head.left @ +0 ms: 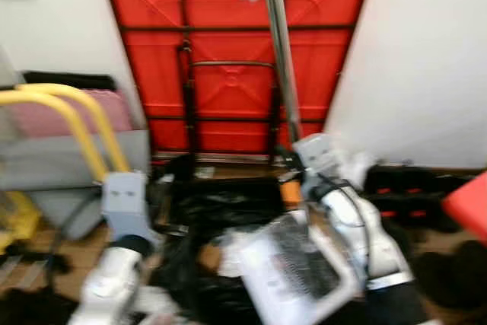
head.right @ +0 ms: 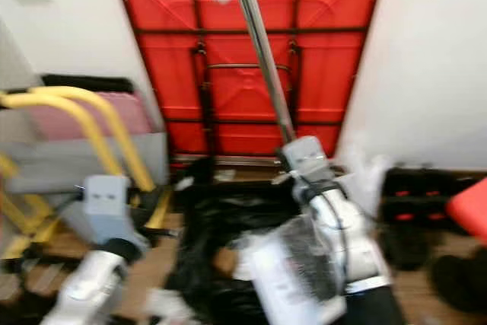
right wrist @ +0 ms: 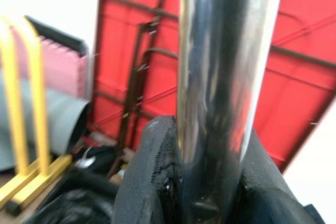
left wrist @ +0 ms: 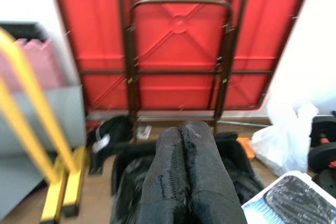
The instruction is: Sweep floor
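right gripper (right wrist: 210,182) | jaws clamp broom handle (right wrist: 226,61) | folded red table (left wrist: 178,40) behind

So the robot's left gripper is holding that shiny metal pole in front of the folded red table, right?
Not quite: the right gripper is clamped on the metal pole, as the right wrist view shows. The left gripper is shut and holds nothing. The folded red table does stand behind it.

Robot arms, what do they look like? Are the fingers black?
Yes. Both arms are silver-white with rounded shells. Each wrist carries a boxy grey block, and a thin black cable loops along the right arm. The left arm has a dark joint ring below its block. The left gripper has long black fingers with a rough, stitched-looking cover. The right gripper has the same.
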Available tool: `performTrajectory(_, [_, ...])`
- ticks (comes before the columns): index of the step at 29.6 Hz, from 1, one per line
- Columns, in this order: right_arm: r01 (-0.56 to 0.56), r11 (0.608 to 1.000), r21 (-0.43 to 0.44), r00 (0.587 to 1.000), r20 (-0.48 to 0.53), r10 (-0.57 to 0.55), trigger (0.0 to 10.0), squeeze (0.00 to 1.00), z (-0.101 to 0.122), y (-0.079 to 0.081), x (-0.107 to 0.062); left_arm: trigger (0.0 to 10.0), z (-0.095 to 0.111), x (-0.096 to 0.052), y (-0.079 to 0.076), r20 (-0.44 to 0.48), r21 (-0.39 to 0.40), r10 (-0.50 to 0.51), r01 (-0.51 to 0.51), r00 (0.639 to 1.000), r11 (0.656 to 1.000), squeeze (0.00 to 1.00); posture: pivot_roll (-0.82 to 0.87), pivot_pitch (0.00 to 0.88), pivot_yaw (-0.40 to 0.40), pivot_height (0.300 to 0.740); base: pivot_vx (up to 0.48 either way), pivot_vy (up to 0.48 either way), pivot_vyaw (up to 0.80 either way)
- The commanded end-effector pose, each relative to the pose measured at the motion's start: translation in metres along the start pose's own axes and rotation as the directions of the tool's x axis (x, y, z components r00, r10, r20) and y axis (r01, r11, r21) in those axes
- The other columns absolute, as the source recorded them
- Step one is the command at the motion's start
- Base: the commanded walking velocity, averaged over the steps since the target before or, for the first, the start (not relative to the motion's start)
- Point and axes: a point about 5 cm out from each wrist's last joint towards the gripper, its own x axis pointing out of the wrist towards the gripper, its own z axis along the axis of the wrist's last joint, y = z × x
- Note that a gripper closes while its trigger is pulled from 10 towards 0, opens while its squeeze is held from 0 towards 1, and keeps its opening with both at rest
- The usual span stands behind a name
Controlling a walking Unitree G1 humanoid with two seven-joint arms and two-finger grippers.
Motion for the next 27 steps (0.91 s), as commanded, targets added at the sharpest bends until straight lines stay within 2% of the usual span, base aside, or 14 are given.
performTrajectory(1, [0.032, 0.999, -0.029, 0.999, 0.031, -0.031, 10.0, 0.0, 0.007, -0.007, -0.002, 10.0, -0.003, 0.0, -0.002, 0.0, -0.016, -0.023, 0.023, 1.0, 1.0, 0.0, -0.09, 0.003, 0.015, 0.74, 0.0, 0.0, 0.0])
performTrajectory(11, [0.034, 0.999, -0.029, 0.999, 0.028, -0.034, 10.0, 0.0, 0.006, -0.004, -0.002, 10.0, -0.003, -0.001, -0.007, 0.015, -0.003, -0.068, 0.068, 0.998, 0.998, 0.0, -0.09, 0.0, 0.014, 0.74, 0.432, 0.0, 0.0])
performTrajectory(27, [0.065, 0.998, -0.017, 0.998, 0.014, -0.065, 10.0, 0.0, 0.006, -0.007, 0.005, 10.0, -0.014, 0.001, -0.003, -0.053, -0.029, -0.013, 0.012, 0.999, 1.0, 0.0, -0.08, 0.001, 0.01, 0.74, 0.0, 0.0, 0.0])
